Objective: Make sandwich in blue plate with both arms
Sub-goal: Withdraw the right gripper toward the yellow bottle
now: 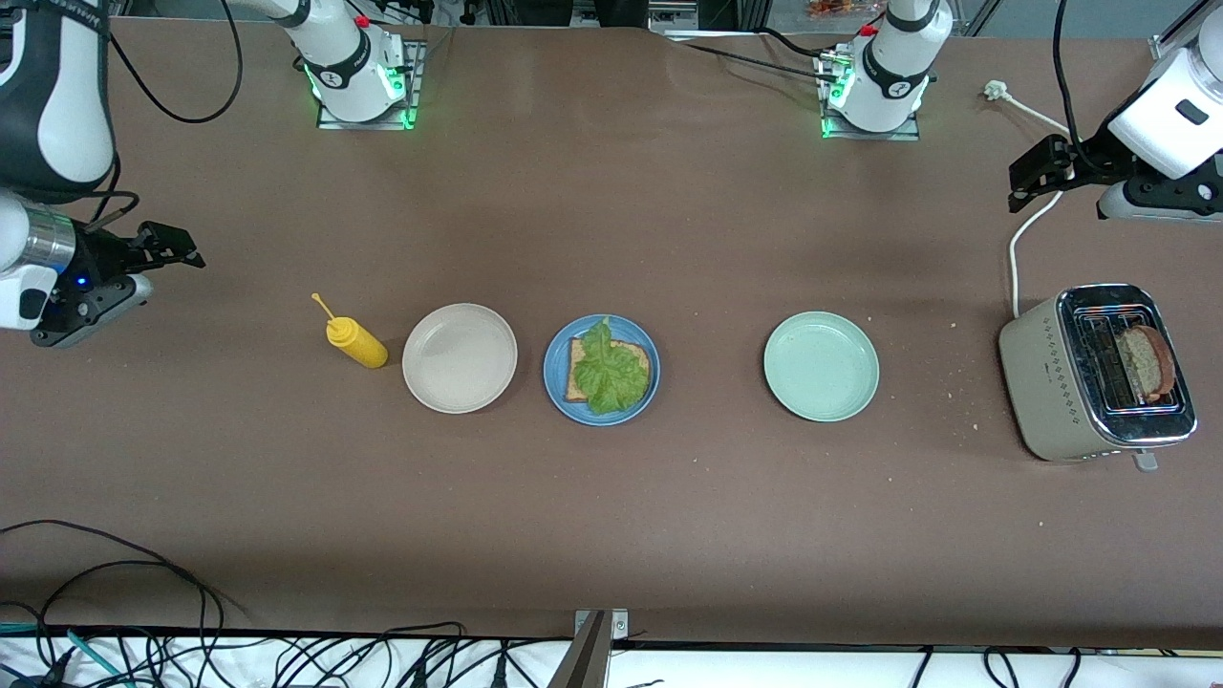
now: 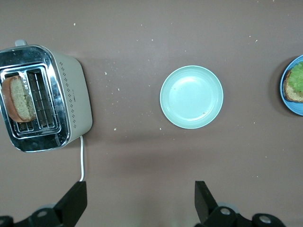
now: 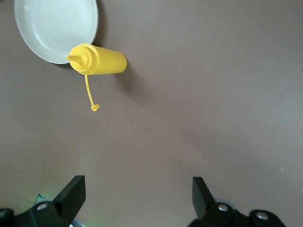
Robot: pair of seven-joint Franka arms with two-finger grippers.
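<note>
A half-built sandwich is sitting on the blue plate (image 1: 601, 370) at mid-table; we are seeing one bread slice (image 1: 577, 375) lying flat there with a lettuce leaf (image 1: 610, 371) spread over it, and no top slice on it yet. That second slice (image 1: 1144, 363) is standing upright in a slot of the toaster (image 1: 1091, 373) at the left arm's end of the table, which we judge is why the left arm is waiting on that side. The beige plate (image 1: 460, 358) and the green plate (image 1: 821, 366) are lying bare, flanking the blue one; the mustard bottle (image 1: 356, 343) is standing upright, just beside the beige plate toward the right arm's end.

We are finding both arms drawn back and raised; the left gripper (image 1: 1037, 174) is hanging over bare table between the toaster and the green plate, its wrist camera looking straight down on both; its fingers (image 2: 74, 200) are standing wide apart with nothing between them. The right gripper (image 1: 164, 247) is hovering over bare table near the bottle, fingers (image 3: 71, 193) likewise spread and empty; we judge the toaster slice is the next thing to fetch.
</note>
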